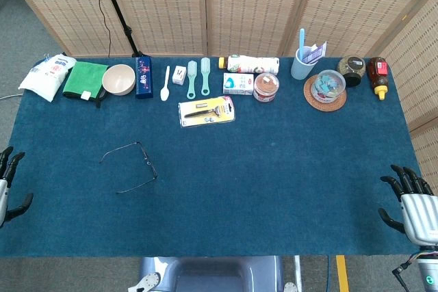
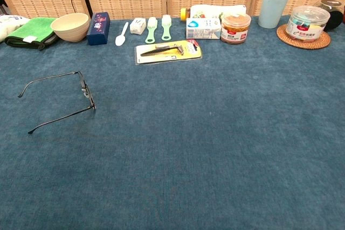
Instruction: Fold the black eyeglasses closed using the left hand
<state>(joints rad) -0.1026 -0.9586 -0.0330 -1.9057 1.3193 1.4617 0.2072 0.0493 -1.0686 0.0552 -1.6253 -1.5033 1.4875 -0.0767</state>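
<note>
Since the black eyeglasses (image 1: pixel 130 167) lie flat with both arms swung wide open, nothing of the folding is done yet. They rest on the left part of the blue tabletop (image 1: pixel 274 169), lens frame toward the middle and arm tips pointing out to the left edge, which suits a reach from that side. The left hand (image 1: pixel 9 186) waits at the tabletop's left edge, well apart from them, fingers spread and holding nothing. The right hand (image 1: pixel 412 200) sits at the far right edge, fingers apart too, likely parked out of the way. A razor pack (image 1: pixel 206 111), bowl (image 1: pixel 118 79) and green cloth (image 1: pixel 85 79) line the back.
</note>
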